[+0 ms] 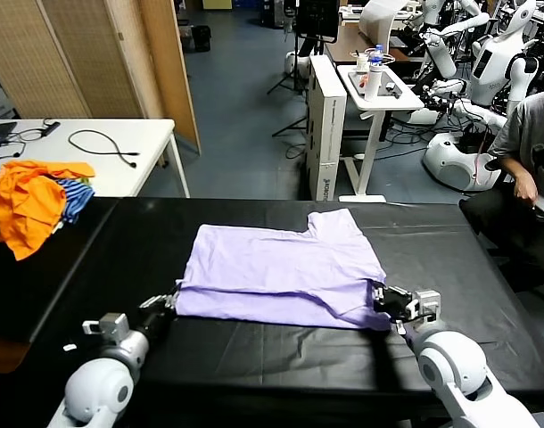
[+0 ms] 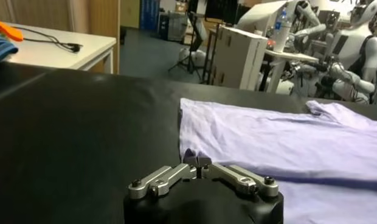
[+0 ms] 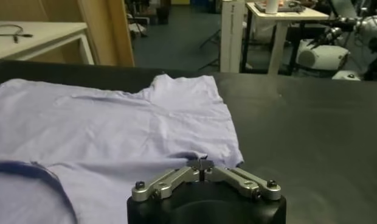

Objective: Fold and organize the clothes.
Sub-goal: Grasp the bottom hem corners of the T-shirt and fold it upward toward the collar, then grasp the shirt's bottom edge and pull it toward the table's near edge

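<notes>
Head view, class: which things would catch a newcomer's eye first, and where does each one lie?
The pale lavender cotton T-shirt lies partly folded in the middle of the black table. The left gripper is shut on its near left corner; the right gripper is at its near right corner. A heap of bright orange garments sits at the far left.
</notes>
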